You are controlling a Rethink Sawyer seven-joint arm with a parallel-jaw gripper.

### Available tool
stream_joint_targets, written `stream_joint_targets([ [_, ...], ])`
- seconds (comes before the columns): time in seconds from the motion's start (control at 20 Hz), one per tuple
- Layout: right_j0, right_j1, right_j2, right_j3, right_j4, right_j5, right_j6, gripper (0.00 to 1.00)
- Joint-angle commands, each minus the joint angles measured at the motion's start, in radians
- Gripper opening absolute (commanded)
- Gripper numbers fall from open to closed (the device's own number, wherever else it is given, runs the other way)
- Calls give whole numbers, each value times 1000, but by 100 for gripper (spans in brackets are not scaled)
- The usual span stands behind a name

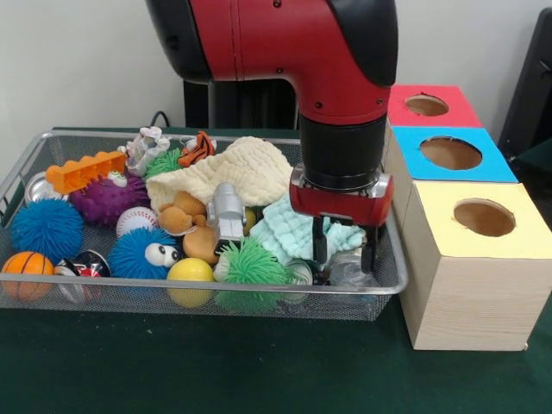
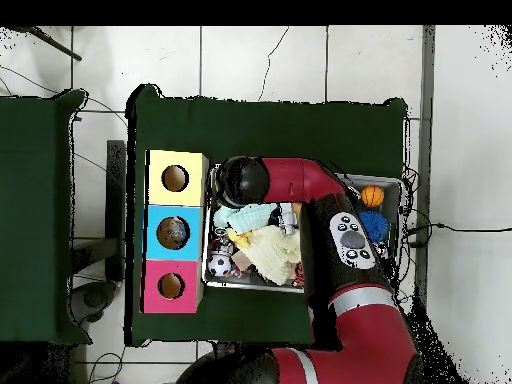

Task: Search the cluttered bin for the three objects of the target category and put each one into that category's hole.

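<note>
At the left end of the wire mesh bin (image 1: 17, 177), in the front view, an orange basketball (image 1: 28, 264), a blue spiky ball (image 1: 45, 228) and an orange toothed plastic piece (image 1: 84, 170) are seen, with a purple spiky ball (image 1: 108, 200) and a small baseball (image 1: 135, 220) just beside them. Further right lie a blue fuzzy toy with googly eyes (image 1: 142, 252), a yellow ball (image 1: 191, 272), a brown plush toy (image 1: 183, 214), a grey robot figure (image 1: 227, 214), a green spiky ball (image 1: 251, 261) and a cream knitted cloth (image 1: 237, 172). A mint-green cloth (image 1: 293, 228) is spread at the bin's right end.

There the gripper (image 1: 345, 250) is lowered, its two dark fingers (image 1: 320, 244) spread apart above a clear container; contact cannot be confirmed.

Right of the bin stand three wooden boxes, each with a round hole: red-topped (image 1: 429, 105), blue-topped (image 1: 450, 153) and yellow-topped (image 1: 479, 217). No legible writing is seen anywhere.
</note>
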Motion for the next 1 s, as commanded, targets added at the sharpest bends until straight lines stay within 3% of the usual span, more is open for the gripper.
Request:
stream_joint_targets([
  [0.05,9,90,12,35,-48,-88,9,100],
  [0.55,58,141,-6,-16,-28,-110,52,100],
  [1.0,41,137,-2,13,-32,-125,19,100],
])
